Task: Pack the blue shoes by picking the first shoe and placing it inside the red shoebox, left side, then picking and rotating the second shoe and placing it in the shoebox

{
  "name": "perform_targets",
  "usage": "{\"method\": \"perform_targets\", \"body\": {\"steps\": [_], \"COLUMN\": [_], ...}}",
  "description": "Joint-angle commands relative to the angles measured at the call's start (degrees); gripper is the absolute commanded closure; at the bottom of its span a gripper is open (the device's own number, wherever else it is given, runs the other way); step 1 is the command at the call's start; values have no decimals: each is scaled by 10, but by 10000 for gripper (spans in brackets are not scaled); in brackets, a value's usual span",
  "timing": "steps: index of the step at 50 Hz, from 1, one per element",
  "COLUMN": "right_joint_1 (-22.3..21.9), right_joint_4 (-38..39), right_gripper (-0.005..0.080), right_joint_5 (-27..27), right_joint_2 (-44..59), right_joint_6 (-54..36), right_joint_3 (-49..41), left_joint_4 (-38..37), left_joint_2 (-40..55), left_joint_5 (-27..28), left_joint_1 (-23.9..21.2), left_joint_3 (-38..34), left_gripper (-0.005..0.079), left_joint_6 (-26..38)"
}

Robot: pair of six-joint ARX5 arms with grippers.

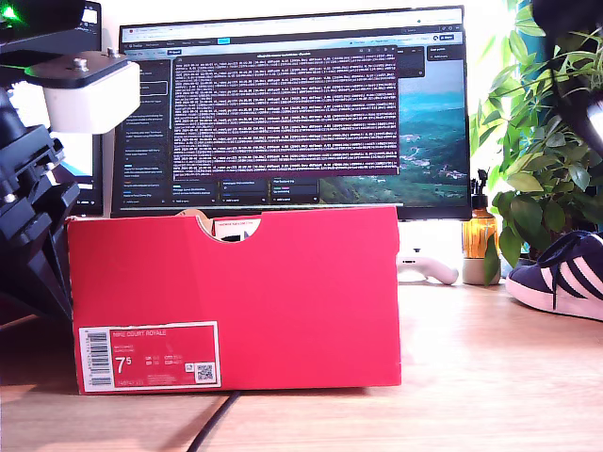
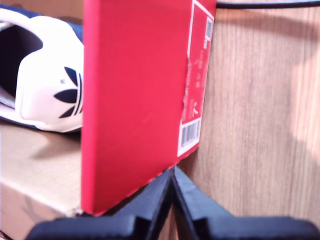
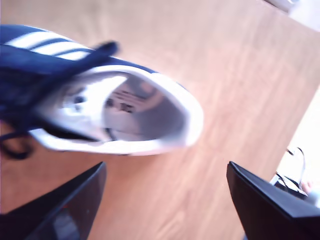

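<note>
One shoe (image 2: 45, 75) boxed; my second gripper (image 3: 165, 200), jaws apart, hovers at the second shoe's (image 3: 100, 107) six o'clock: straddle its collar squarely. My first gripper (image 2: 172, 200) is pinched together beside the red shoebox (image 2: 135, 100).

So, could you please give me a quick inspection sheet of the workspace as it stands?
Surface: wooden table, bare in front.
Job's things: red shoebox upright; one blue shoe inside it, the other shoe on the table at the exterior view's right.
Clutter: white controller, small bottle.
Tools: my first gripper shut beside the box; my second gripper open above the loose shoe.
Cables: black cable under the box front.
Surroundings: monitor, plant.
</note>
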Motion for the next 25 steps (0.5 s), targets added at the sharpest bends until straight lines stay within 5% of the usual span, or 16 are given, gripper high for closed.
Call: {"method": "perform_targets", "body": {"steps": [1,25], "right_joint_1": [-10,-49], "right_joint_4": [0,74], "right_gripper": [39,40], "right_joint_5": [-1,7], "right_joint_2": [-12,-8], "right_joint_6": [14,58], "right_joint_3": [-24,-115], "left_joint_4": [4,4], "left_joint_2": [6,6], "left_joint_5": [5,8], "left_joint_1": [-2,-2], "left_joint_3": [7,7], "left_gripper": [761,761], "left_joint_6": [-2,-2]}}
